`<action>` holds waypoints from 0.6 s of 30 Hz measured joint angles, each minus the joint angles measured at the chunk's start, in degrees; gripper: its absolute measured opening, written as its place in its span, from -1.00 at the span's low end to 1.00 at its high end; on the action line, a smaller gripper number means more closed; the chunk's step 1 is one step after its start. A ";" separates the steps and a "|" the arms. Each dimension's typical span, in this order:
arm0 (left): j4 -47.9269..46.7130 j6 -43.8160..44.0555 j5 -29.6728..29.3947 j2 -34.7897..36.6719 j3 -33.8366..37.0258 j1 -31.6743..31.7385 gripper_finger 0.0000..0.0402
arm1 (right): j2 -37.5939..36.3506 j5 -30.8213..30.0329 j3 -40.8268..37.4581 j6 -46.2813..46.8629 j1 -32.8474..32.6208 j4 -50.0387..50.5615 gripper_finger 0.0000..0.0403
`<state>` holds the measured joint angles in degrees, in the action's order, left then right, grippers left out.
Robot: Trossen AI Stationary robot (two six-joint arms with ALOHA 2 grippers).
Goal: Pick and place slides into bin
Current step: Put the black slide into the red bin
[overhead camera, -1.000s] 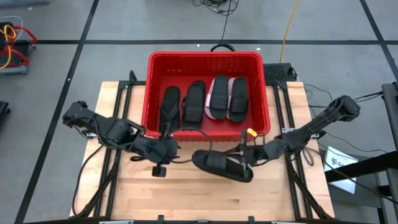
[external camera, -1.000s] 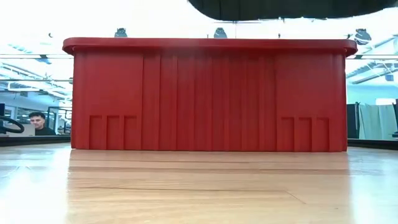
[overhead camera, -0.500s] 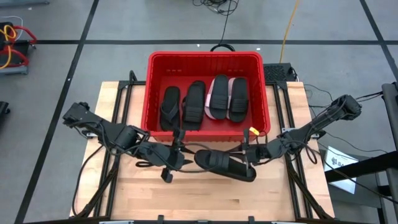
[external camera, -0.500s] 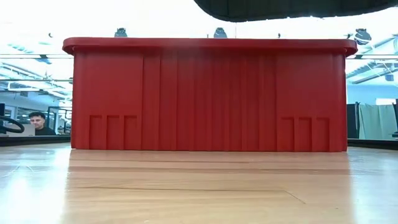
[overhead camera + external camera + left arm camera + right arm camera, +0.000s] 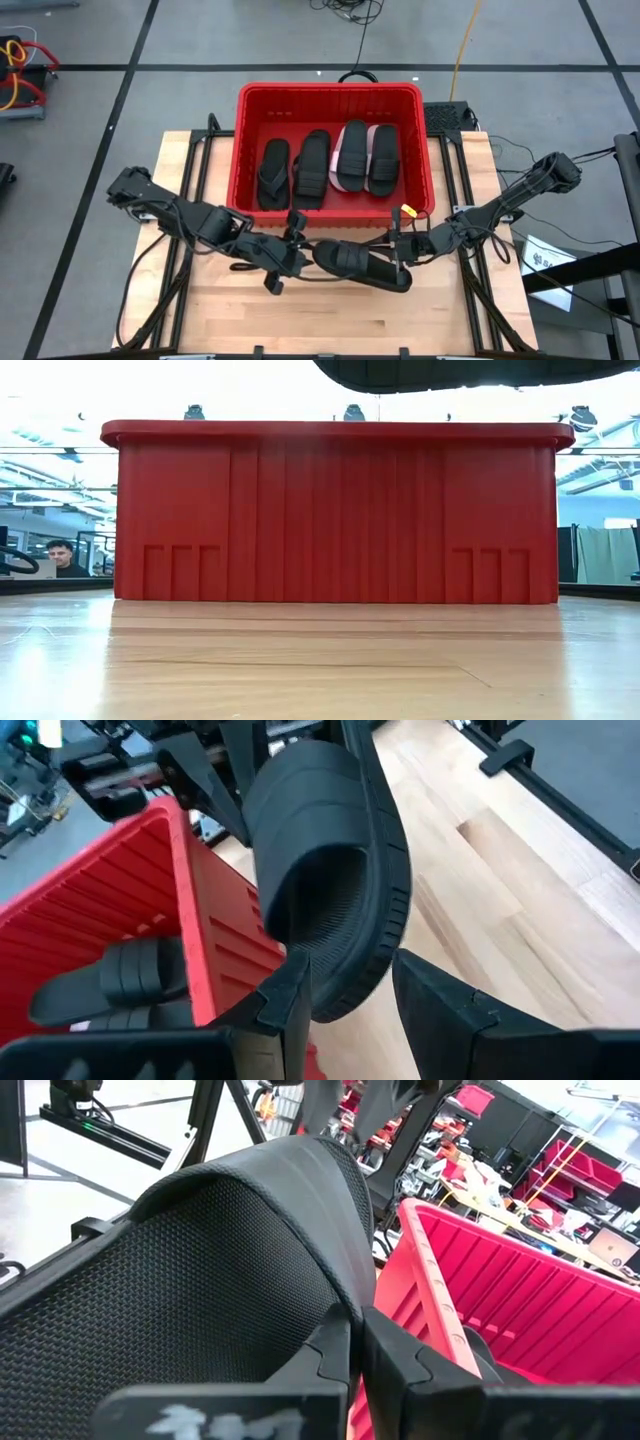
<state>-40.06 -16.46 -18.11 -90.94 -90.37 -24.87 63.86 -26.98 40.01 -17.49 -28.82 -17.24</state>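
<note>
The red bin [image 5: 246, 150] stands at the table's far middle and holds two black sandals [image 5: 274, 172] and two pink slides with dark straps [image 5: 366, 158]. My right gripper [image 5: 398, 256] is shut on a black slide [image 5: 358, 264], held in the air in front of the bin. The slide shows as a dark shape at the top of the low view [image 5: 470, 372]. My left gripper [image 5: 303, 250] is open at the slide's left end. In the left wrist view its fingers [image 5: 290, 1000] stand on either side of that end [image 5: 350, 980]. My right gripper pinches the slide's edge [image 5: 345, 1295] at its right end between its two fingers, coming level from the table's right. The slide is lifted clear of the table and reaches out to the left of the fingers. My left gripper has the slide's left end between its open fingers; whether they touch it, I cannot tell.
The bin's near wall [image 5: 330, 520] stands just behind the held slide. Bare wooden table [image 5: 330, 320] lies in front of both grippers. A person sits in the room beyond the table [image 5: 62, 557].
My left gripper has gone from the bin's near wall toward the table's right and near edge, up to the held slide's left end. My right gripper has kept the slide in the air, nearly still.
</note>
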 joint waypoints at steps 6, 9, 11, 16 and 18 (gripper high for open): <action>-0.16 -0.65 0.02 0.13 -0.07 0.53 -0.31 | 0.00 0.20 0.00 0.16 0.00 -0.02 -1.00; -0.95 -1.50 0.00 0.13 -0.07 0.55 -0.31 | 0.00 0.21 0.00 0.19 0.00 -0.04 -0.99; -1.46 -1.04 0.03 0.13 -0.07 0.76 -0.31 | 0.00 0.22 -0.01 0.23 0.00 -0.02 -0.99; -2.27 -0.38 0.04 0.13 -0.07 0.90 -0.31 | 0.00 0.22 0.00 0.27 0.00 -0.02 -0.99; -2.25 -0.38 0.05 0.13 -0.07 0.90 -0.31 | 0.00 0.24 -0.01 0.27 0.00 -0.27 -0.99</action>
<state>-42.30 -16.84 -18.06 -90.80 -90.43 -23.97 63.86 -26.74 40.00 -17.21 -28.82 -17.51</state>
